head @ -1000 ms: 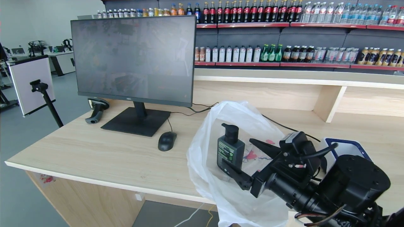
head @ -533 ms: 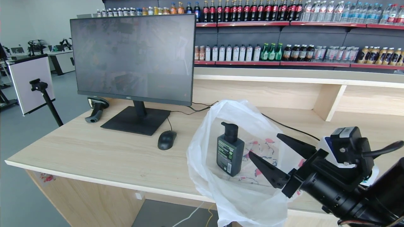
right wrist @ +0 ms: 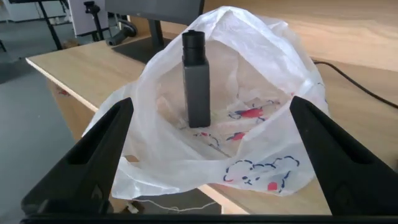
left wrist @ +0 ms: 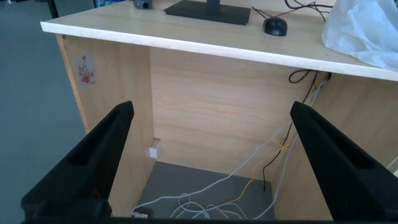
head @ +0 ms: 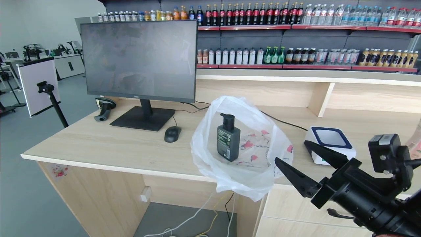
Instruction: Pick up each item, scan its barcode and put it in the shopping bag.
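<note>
The dark pump bottle stands upright inside the shopping bag at frame centre, so this item looks bagged. The right gripper, lower right, is empty with its jaws apart, as is the left gripper. The next move probably calls for fetching another item to scan

No legible text anywhere. Green-white label on the dark bottle in the shopping bag: print too small to read. Small mark on the monitor bezel: unreadable. Shelf bottles: labels unreadable.
</note>
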Robot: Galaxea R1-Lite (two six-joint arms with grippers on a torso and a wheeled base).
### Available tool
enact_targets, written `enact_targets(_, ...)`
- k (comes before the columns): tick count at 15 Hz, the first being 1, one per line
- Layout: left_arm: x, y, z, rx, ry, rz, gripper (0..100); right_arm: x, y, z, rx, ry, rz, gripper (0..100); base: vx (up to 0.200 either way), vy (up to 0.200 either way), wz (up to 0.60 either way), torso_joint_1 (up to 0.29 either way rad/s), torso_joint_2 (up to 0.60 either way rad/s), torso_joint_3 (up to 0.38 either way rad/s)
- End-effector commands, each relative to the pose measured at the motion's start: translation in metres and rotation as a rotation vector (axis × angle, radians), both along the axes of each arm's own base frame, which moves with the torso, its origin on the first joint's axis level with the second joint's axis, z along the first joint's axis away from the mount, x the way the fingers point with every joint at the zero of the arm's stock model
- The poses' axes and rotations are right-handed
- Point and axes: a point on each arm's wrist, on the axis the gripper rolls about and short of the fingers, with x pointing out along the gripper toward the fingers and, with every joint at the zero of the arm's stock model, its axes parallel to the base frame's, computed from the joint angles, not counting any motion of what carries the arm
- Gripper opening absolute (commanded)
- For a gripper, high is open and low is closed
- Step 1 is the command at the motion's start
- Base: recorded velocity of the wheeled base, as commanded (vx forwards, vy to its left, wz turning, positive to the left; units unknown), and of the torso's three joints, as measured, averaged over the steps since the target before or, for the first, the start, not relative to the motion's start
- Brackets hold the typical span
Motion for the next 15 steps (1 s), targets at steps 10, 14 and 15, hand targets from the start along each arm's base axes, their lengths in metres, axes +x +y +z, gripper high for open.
enact_targets(10, 0.0, 0.0, 0.0, 0.001, 0.0, 0.0, 100, -0.0079, -0.003, 0.0005, -0.016, -0.017, 0.009, 100, 0.06, 0.0, -0.36, 0.003, 0.0, 0.003)
enact_targets(14, 0.0, 0.0, 0.0, 0.001, 0.0, 0.0, 100, -0.0094, -0.0041, 0.0028, -0.01, -0.027, 0.009, 100, 0.2, 0.0, 0.0, 0.008, 0.01, 0.002)
enact_targets(15, 0.0, 0.0, 0.0, 0.001, 0.0, 0.0, 100, -0.0094, -0.0041, 0.0028, -0.01, -0.027, 0.009, 100, 0.2, 0.0, 0.0, 0.002, 0.01, 0.002)
